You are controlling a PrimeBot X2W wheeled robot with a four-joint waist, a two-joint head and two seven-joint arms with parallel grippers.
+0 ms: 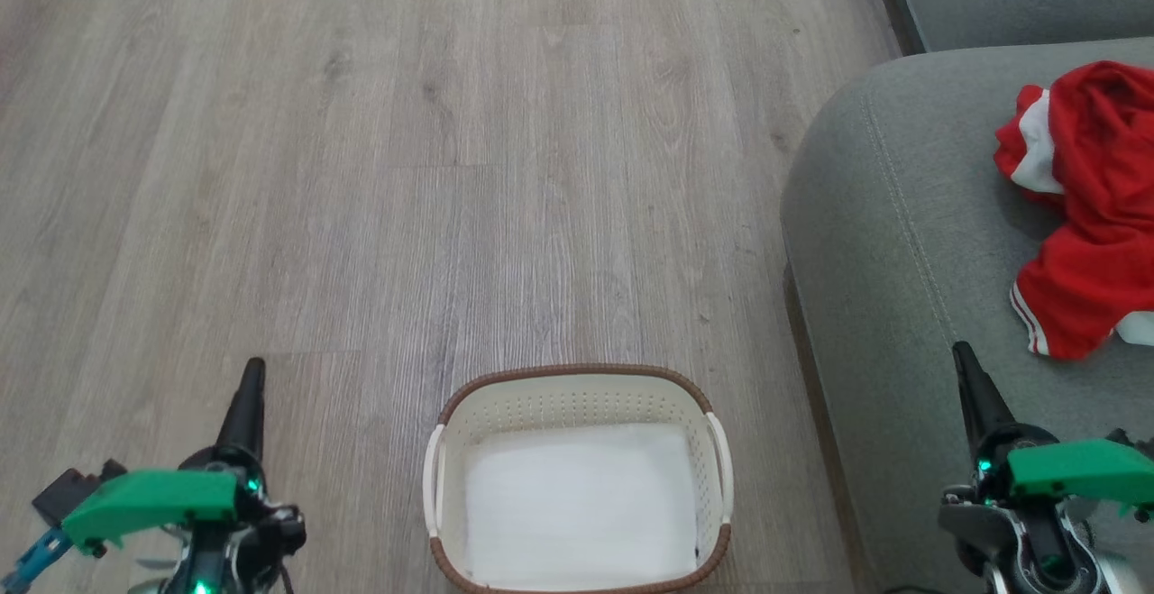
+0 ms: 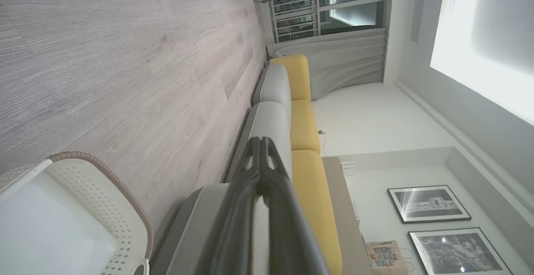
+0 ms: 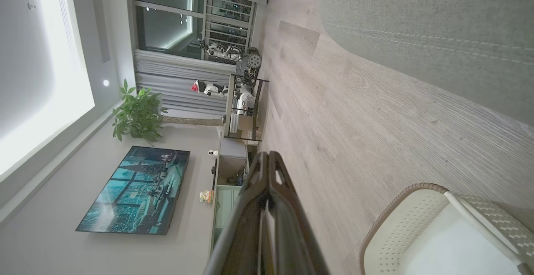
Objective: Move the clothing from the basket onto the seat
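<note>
Left gripper (image 1: 253, 376), right gripper (image 1: 965, 360): pressed together, empty. Basket (image 1: 577, 400) at 6 o'clock bare (nothing left); clothing (image 1: 1095, 206) on seat (image 1: 883, 260), 3 o'clock; looks done.

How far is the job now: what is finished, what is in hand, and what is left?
Done: the red clothing lies on the seat, and the basket is empty down to its white base. In hand: nothing; the left gripper and right gripper are shut and empty. Left: apparently nothing, as far as the pictures show.
</note>
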